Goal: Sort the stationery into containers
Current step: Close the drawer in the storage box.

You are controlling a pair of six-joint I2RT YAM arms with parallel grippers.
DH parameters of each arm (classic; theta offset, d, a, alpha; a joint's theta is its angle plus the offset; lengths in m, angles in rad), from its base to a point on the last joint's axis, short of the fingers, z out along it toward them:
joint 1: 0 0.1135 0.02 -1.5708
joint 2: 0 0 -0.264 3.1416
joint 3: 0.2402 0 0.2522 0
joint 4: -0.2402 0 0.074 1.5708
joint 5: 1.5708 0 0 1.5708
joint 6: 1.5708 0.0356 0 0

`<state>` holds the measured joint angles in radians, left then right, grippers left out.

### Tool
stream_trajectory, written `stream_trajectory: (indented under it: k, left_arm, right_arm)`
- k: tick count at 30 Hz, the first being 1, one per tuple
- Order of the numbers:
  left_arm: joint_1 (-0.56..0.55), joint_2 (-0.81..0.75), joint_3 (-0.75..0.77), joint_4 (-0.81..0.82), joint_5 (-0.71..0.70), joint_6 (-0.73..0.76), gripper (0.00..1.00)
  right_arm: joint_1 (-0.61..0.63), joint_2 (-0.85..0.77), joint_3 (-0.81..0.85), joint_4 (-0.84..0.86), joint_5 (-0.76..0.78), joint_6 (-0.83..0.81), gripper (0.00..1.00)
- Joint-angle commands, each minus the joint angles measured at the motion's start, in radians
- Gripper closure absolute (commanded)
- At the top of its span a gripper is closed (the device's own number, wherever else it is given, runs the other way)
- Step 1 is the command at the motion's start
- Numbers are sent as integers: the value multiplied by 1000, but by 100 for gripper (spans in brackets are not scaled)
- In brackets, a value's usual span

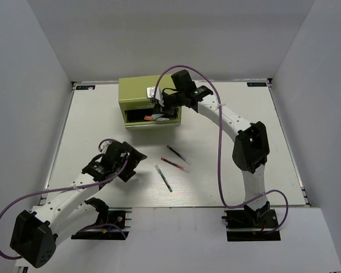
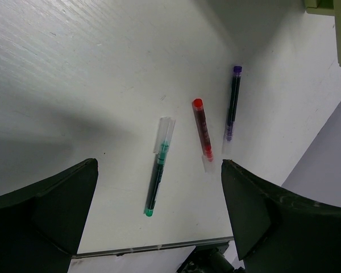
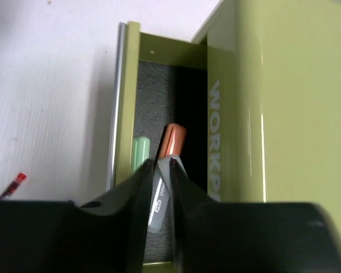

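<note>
The left claw (image 1: pixel 131 165) hangs wide open over the table (image 1: pixel 91 125), holding nothing. Just past it lie three pens, near each other but not touching: the white-green pen (image 1: pixel 163 178), the red pen (image 1: pixel 175 165) and the dark pen (image 1: pixel 176 154). Farther back, the green tool chest (image 1: pixel 136 91) has a drawer (image 3: pixel 128 102) pulled out. The right claw (image 3: pixel 162 165) is squeezed on the orange highlighter (image 3: pixel 171 141) at that drawer (a green highlighter (image 3: pixel 140 153) lies inside it).

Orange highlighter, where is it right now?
Right wrist view: the orange highlighter is pinched in the right gripper, poking into the open drawer of the olive tool chest, with the green highlighter just to its left in that drawer.
</note>
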<state>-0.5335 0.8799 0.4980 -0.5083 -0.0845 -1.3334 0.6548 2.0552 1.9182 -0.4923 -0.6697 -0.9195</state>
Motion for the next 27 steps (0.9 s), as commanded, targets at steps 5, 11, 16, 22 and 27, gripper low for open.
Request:
stream_trajectory:
  k: [5,11,16,22,27]
  left_arm:
    - [4,21,7,19,8,-4,0]
    - [4,11,7,19,17,-4,0]
    - [4,2,-3,19,17,-4,0]
    - [4,2,-3,19,17,-4,0]
    - [4,-7,-3,10,17,-4,0]
  right_arm:
    - [3,-75,22,-181,-230,-128,100]
    - [42,2,96,-521,-208,-407,100]
    - [77,0,-13,-326,-25,-270,100]
    - [98,26,-64,-68,183,-56,100]
    - [101,63,-44,78,367,88,100]
